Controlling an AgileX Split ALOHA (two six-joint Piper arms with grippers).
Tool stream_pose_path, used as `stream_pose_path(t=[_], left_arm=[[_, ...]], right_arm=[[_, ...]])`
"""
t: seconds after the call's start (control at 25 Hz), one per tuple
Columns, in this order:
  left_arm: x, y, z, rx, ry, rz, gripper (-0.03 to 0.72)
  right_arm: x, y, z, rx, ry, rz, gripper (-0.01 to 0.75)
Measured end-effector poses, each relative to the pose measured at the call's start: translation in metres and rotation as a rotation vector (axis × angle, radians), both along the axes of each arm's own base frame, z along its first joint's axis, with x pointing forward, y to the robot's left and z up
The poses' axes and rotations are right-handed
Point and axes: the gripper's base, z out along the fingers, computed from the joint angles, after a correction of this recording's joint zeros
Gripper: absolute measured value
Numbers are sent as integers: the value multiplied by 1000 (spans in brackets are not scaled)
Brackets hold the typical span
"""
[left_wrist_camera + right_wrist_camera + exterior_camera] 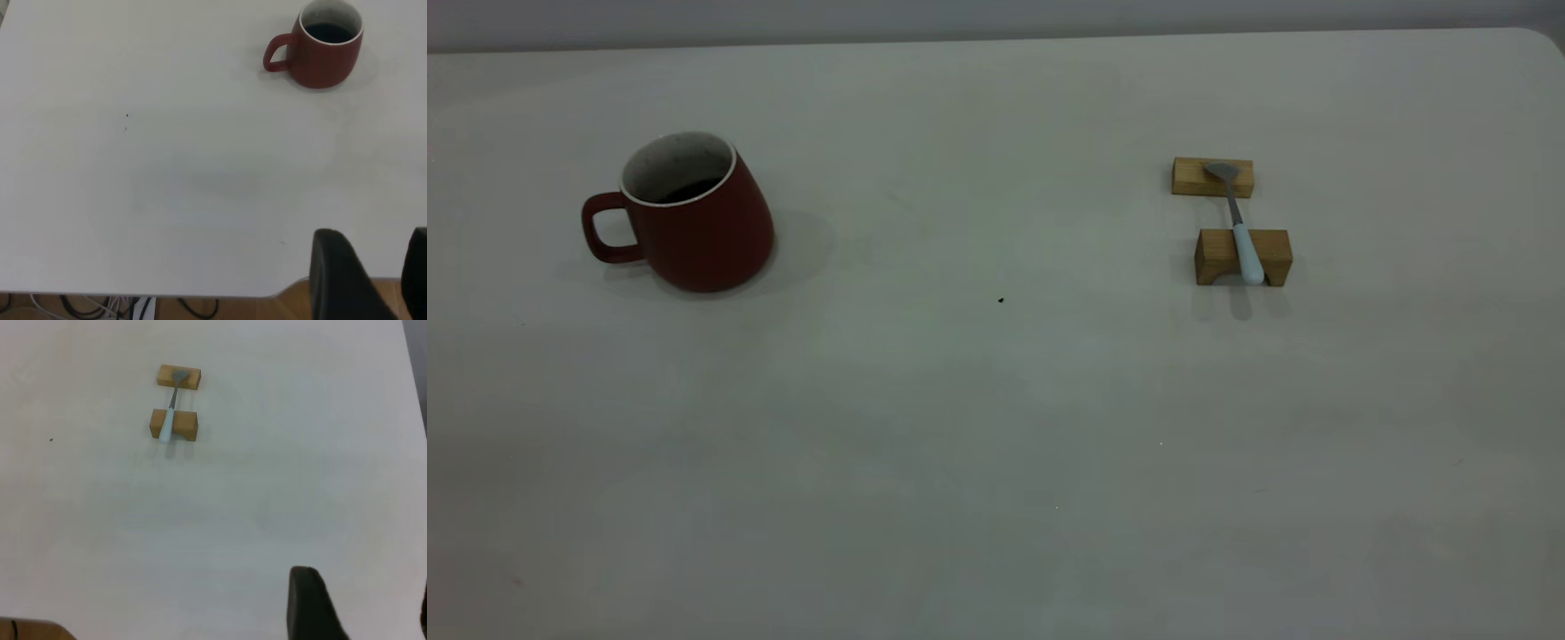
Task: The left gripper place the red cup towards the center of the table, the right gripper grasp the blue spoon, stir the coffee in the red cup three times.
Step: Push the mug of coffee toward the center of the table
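Note:
The red cup (pixel 694 218) stands upright at the table's (pixel 996 444) left, handle pointing left, with dark coffee (pixel 330 31) inside. On the right, the blue spoon (pixel 1240 229) lies across two tan wooden blocks, its grey bowl on the far block and its pale handle over the near one. Neither arm shows in the exterior view. In the left wrist view the left gripper (pixel 373 235) hangs open over the table's near edge, far from the cup (pixel 323 47). The right gripper (pixel 365 587) is open and empty, well short of the spoon (pixel 169 413).
The far wooden block (pixel 1213 177) and the near notched block (pixel 1243 257) hold the spoon off the tabletop. A small dark speck (pixel 1000 300) lies near the table's middle. Cables (pixel 120 308) and a wooden floor show beyond the table edge.

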Motion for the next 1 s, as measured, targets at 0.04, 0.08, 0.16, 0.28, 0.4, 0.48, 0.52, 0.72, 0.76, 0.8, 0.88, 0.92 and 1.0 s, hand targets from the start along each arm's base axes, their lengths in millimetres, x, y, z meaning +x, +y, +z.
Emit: stream_pose_path(t=[0.04, 0.08, 0.16, 0.28, 0.4, 0.48, 0.52, 0.72, 0.76, 0.8, 0.88, 0.92, 1.0], left_arm=[[0, 0, 0, 0, 0, 0, 310], [0, 0, 0, 0, 0, 0, 310], [0, 0, 0, 0, 0, 0, 310], [0, 0, 0, 0, 0, 0, 310], [1, 1, 0, 7, 5, 5, 310], [4, 2, 4, 19, 27, 15, 310], [8, 3, 8, 24, 45, 20, 310], [47, 6, 37, 49, 163, 15, 310], [59, 6, 41, 57, 210, 6, 310], [72, 7, 45, 62, 253, -2, 310], [97, 7, 51, 78, 318, -25, 310], [110, 8, 50, 89, 356, -43, 310], [137, 9, 50, 111, 418, -78, 310]], right_arm=[[0, 0, 0, 0, 0, 0, 434], [0, 0, 0, 0, 0, 0, 434], [0, 0, 0, 0, 0, 0, 434], [0, 0, 0, 0, 0, 0, 434], [0, 0, 0, -1, 0, 1, 434], [0, 0, 0, -1, 0, 1, 434], [0, 0, 0, -1, 0, 1, 434], [0, 0, 0, -1, 0, 1, 434], [0, 0, 0, -1, 0, 1, 434], [0, 0, 0, -1, 0, 1, 434], [0, 0, 0, -1, 0, 1, 434], [0, 0, 0, -1, 0, 1, 434], [0, 0, 0, -1, 0, 1, 434]])
